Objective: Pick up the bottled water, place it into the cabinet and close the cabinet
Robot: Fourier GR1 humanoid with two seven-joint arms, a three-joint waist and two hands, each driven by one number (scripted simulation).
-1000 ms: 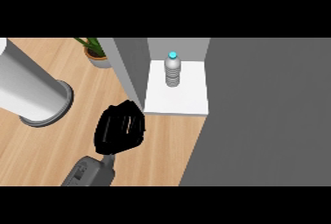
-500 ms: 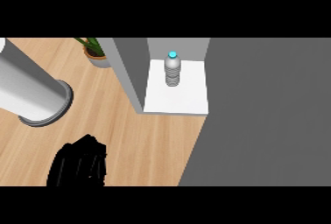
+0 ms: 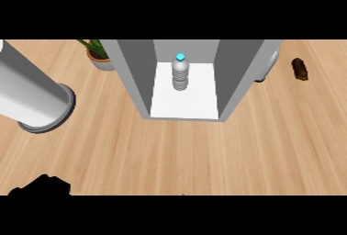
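at the near left edge a black hand (image 3: 42,187) barely shows, probably the left one, and whether its fingers are spread or curled cannot be told. farther on, a large grey cylinder (image 3: 34,98) lies at the left of the wooden desk (image 3: 203,151). beyond, the bottled water (image 3: 180,73) stands upright inside the open cabinet (image 3: 136,78), on its white floor. a potted plant (image 3: 98,55) sits behind the cabinet's left wall, and a small brown object (image 3: 299,69) lies far right.
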